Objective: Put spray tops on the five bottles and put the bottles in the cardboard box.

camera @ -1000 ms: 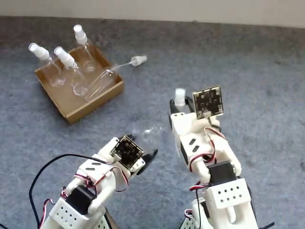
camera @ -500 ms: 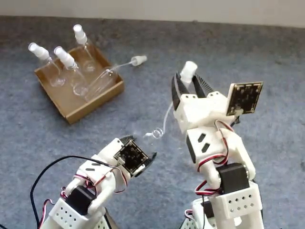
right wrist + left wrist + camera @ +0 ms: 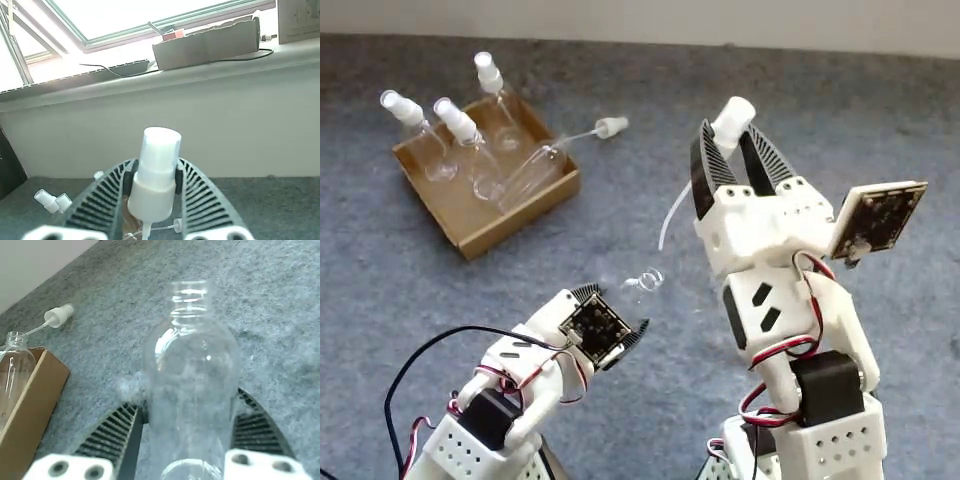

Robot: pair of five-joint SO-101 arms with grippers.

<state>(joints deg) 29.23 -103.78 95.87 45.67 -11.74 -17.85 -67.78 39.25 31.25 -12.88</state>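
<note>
A clear bottle [image 3: 190, 385], uncapped, is clamped low on its body by the left gripper [image 3: 190, 412]. It leans away from the arm, its open neck raised above the grey carpet [image 3: 870, 120]. In the high view the neck shows just ahead of that gripper.

The right gripper [image 3: 731, 135] is held high and well apart from the bottle, its fingers closed on a white spray top [image 3: 156, 170]. The top's thin dip tube [image 3: 670, 215] hangs down in a curve toward the bottle, and its end is hard to make out.

Farther off, the cardboard box [image 3: 520, 215] holds three capped bottles [image 3: 455, 125] standing upright. A fourth bottle [image 3: 530, 172] rests tilted across the box rim without a top fitted. A spray top [image 3: 611, 126] sticks out just beyond its mouth, its dip tube in the neck.

The main risk is the bent tube missing the narrow neck and catching on its rim, which could kink the tube or push the bottle askew. The bottle is smooth and held low, so downward pressure during capping could make it slip or pivot. The spray top is pinched at its collar and may twist in the fingers.
</note>
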